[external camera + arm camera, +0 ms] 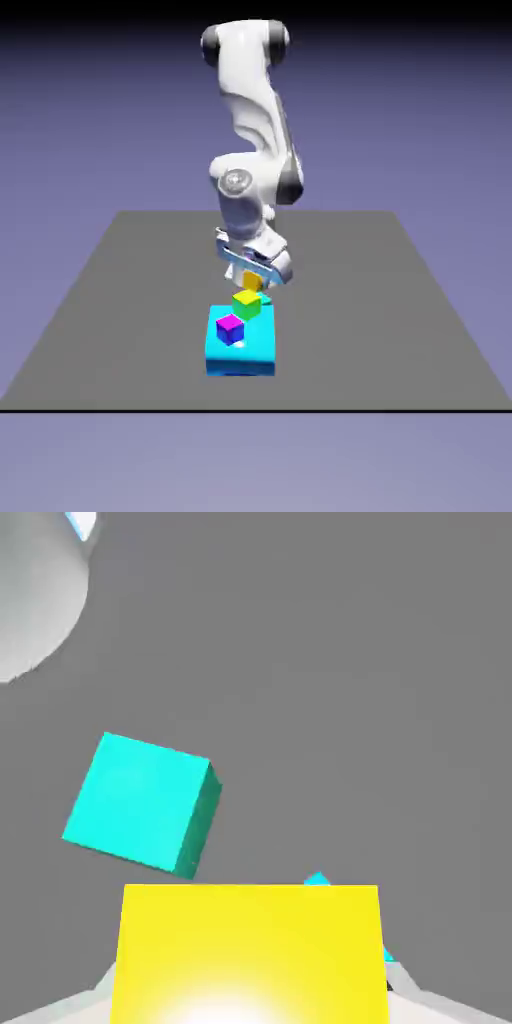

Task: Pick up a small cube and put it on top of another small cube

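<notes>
The grey table (120,300) carries 1 flat cyan block (240,352) directly on its surface.

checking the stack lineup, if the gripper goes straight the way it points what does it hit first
Probably the lime-and-green cube, which sits right under the small cube held in the gripper in the exterior view. In the hand view the held cube hides it, so the alignment is uncertain.

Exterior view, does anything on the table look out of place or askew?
Nothing is spilled or damaged. The gripper is shut on the small cube above the lime-and-green cube, at the far edge of the cyan block. The magenta cube sits on that block.
</notes>
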{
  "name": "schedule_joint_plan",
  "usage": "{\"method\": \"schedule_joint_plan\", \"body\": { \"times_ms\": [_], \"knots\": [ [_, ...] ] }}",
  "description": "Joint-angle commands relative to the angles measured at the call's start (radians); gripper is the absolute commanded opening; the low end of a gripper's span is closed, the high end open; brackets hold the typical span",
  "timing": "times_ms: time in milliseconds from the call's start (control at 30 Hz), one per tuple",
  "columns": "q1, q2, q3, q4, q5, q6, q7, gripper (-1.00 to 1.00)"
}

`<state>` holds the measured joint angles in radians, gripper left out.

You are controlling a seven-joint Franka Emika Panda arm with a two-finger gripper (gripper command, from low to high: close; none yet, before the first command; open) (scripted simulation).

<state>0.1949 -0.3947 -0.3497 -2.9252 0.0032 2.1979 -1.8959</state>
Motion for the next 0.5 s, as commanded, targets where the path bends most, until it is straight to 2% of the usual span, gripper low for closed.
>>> {"method": "schedule_joint_plan", "body": {
  "times_ms": [0,100,367,400,467],
  "knots": [
    [0.0,-0.017,-0.025,-0.032,-0.011,-0.01,-0.045,-1.0],
    [0.005,-0.008,-0.052,-0.073,0.002,0.015,-0.085,-1.0],
    [0.065,0.253,-0.02,-0.128,0.209,0.309,-0.233,-1.0],
    [0.065,0.253,-0.02,-0.128,0.209,0.309,-0.233,1.0],
    [0.057,0.217,-0.024,-0.121,0.181,0.269,-0.213,1.0]
  ]
}}
